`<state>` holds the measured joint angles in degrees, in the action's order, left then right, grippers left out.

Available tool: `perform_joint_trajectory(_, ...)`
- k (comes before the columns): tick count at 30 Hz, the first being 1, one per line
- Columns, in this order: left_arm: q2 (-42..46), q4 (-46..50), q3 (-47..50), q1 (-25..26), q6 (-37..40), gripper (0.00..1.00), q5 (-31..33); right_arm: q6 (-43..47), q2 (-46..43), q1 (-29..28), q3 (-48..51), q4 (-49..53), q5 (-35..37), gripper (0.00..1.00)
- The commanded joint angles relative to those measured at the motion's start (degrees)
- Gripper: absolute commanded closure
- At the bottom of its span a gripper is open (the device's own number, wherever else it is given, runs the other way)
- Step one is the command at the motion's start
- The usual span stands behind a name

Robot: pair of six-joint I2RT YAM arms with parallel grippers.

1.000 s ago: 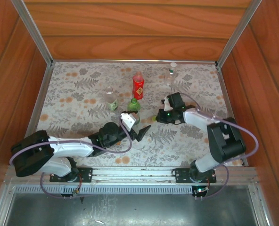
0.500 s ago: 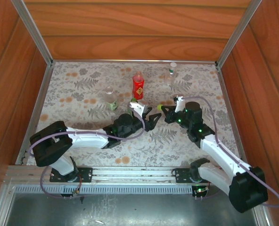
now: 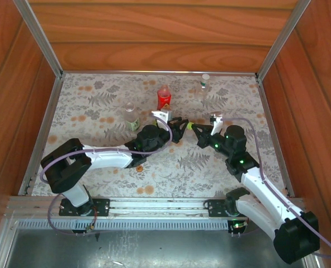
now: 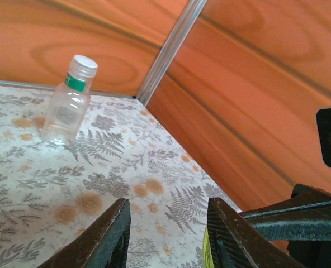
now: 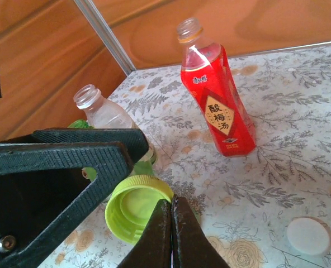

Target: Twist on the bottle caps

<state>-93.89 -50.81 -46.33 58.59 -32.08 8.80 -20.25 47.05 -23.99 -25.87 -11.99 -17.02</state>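
**Item:** green cap (image 5: 133,207).
**Place:** lower middle of the right wrist view, with its open side turned towards the camera.
**Held by:** right gripper (image 5: 171,211), whose jaws are pinched tight on the near rim alone.
**Left gripper** (image 4: 168,226): the jaws are set partly apart and only a sliver of the cap is seen between them. It is seen just inside the right finger, at the bottom of the left wrist view.
**Open necks:** red bottle (image 5: 217,109) at upper right and clear bottle (image 5: 104,114) at upper left.
**Loose:** white cap (image 5: 308,235) on the table (image 5: 277,167), lower right.
**Already capped:** far bottle (image 4: 67,103).
**Step judged:** the cap is being handed to the left gripper.
**Handling advised:**
- The rim pinch is thin, so slow travel is called for.
- The cap is to be turned open side down and centred squarely over its neck.
- The bottle is to be steadied by the free gripper before any twist is given.
- Cross-threading is risked if the cap is tilted.
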Motion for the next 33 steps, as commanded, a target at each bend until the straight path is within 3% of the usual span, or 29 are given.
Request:
perform_joint_trajectory(1, -1.11, -0.29, -1.55, 0.03, -1.44, 0.59, -4.72, -0.71, -0.08, -0.19, 0.56, -2.29, -1.52, 1.0)
perform_joint_trajectory(5, -0.87, -0.39, -1.42, 0.03, -1.87, 0.52, -4.52, -0.54, 0.76, -0.19, 0.51, -1.51, 0.19, 1.0)
perform_joint_trajectory(11, -1.43, -0.31, -2.12, 0.03, -2.57, 0.53, -7.12, -2.02, 0.49, -0.18, 0.94, -3.45, 0.23, 1.0)
perform_joint_trajectory(17, -2.01, -0.35, -2.76, 0.02, -2.95, 0.63, -8.71, -2.46, 0.07, -0.18, 1.25, -3.52, -0.12, 1.0)
perform_joint_trajectory(24, -1.51, -0.32, -2.63, 0.03, -1.64, 0.83, -9.2, -2.27, 0.32, -0.18, 1.26, -3.29, -0.3, 1.0)
perform_joint_trajectory(29, -1.04, -0.33, -2.45, 0.03, 0.61, 0.88, -9.18, -2.42, -0.2, -0.21, 0.96, -2.26, 0.13, 0.99)
perform_joint_trajectory(33, -0.97, -0.33, -2.32, 0.02, 3.37, 0.88, -8.51, -3.72, -1.85, -0.2, 0.86, -0.51, 1.76, 0.83)
